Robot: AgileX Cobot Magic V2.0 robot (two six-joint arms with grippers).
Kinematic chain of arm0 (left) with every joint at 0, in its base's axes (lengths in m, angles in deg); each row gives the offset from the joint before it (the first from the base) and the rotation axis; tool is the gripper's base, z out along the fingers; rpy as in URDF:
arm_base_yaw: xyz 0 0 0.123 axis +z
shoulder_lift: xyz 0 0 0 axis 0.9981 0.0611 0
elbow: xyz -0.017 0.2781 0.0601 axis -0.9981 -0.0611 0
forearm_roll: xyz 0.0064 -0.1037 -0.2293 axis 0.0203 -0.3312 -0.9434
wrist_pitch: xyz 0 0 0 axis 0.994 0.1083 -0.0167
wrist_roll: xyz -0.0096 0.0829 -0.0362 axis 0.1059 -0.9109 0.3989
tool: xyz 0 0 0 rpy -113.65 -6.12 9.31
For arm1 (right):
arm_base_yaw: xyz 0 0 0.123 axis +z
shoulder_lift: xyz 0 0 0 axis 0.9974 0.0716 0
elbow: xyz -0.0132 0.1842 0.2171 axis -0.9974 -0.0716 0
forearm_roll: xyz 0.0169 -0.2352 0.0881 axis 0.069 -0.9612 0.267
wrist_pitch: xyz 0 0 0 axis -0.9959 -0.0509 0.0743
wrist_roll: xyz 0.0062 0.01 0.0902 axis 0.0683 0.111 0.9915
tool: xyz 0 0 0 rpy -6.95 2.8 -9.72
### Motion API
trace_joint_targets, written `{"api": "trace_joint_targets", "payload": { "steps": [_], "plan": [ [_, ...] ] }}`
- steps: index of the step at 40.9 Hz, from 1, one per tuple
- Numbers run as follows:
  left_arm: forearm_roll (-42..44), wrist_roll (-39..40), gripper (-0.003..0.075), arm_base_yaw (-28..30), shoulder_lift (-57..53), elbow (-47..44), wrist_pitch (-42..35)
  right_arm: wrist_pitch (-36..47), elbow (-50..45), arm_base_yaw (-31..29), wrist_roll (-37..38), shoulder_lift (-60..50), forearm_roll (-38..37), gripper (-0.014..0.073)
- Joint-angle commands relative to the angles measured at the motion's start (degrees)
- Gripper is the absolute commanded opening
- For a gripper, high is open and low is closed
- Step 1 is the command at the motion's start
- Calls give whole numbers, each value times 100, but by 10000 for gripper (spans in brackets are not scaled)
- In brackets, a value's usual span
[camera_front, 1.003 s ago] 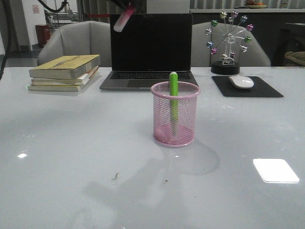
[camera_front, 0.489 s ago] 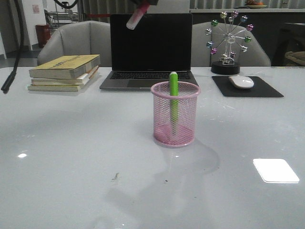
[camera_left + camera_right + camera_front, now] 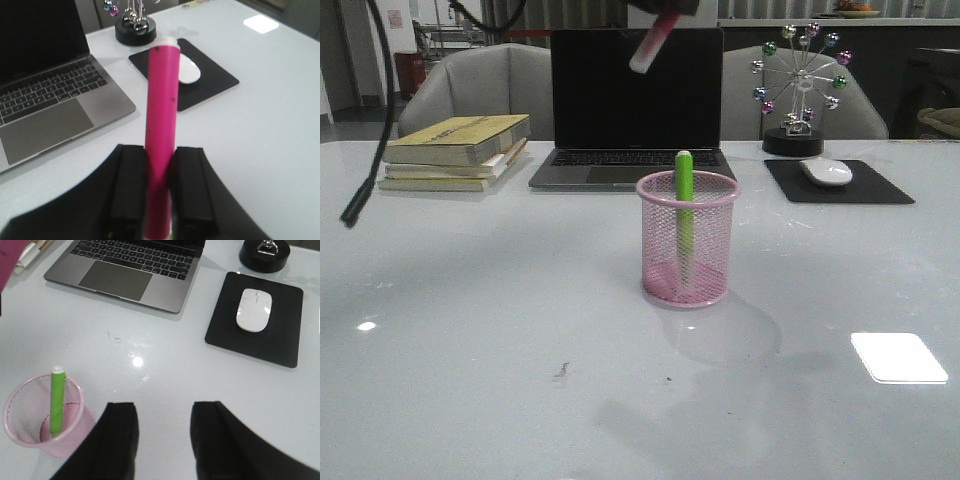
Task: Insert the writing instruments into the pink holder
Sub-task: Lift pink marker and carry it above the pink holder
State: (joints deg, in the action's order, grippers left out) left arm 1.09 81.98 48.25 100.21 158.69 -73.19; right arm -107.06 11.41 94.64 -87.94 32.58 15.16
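Observation:
The pink holder (image 3: 686, 240) stands upright on the white table in front of the laptop. A lime green marker (image 3: 684, 195) leans inside it, its tip above the rim. My left gripper (image 3: 160, 152) is shut on the pink marker (image 3: 162, 105). In the front view the pink marker (image 3: 652, 46) hangs tilted high over the laptop screen, above and a little left of the holder, pale end down. My right gripper (image 3: 164, 412) is open and empty above the table beside the holder (image 3: 30, 437), which shows the green marker (image 3: 57, 400) inside.
An open laptop (image 3: 635, 105) sits behind the holder. A stack of books (image 3: 455, 150) lies at the back left, and a mouse (image 3: 826, 171) on a black pad (image 3: 880, 190) at the back right by a ferris-wheel ornament (image 3: 798, 85). A black cable (image 3: 365, 150) dangles at left.
The left gripper has carried the pink marker to the right, from above the laptop's left corner to nearly above the holder. The black cable has swung to the right.

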Motion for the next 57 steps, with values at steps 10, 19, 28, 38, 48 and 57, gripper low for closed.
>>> {"api": "trace_joint_targets", "payload": {
  "steps": [10,19,28,38,48,57],
  "plan": [
    [-254,30,91,-342,-350,-506,-1360,338,229,-30,-42,-216,-71,381],
    [-112,30,91,-630,-350,-529,-1892,333,229,-30,-42,-216,-71,381],
    [-98,30,91,-707,-350,-953,-2669,277,229,-30,-42,-216,-71,381],
    [-122,30,91,-707,-350,-1555,-3303,265,229,-30,-42,-216,-71,381],
    [-122,30,91,-707,-247,-1630,-3798,212,229,-30,-42,-216,-71,381],
    [-122,30,91,-707,41,-1642,-3791,172,229,-30,-42,-216,-71,381]
  ]
}}
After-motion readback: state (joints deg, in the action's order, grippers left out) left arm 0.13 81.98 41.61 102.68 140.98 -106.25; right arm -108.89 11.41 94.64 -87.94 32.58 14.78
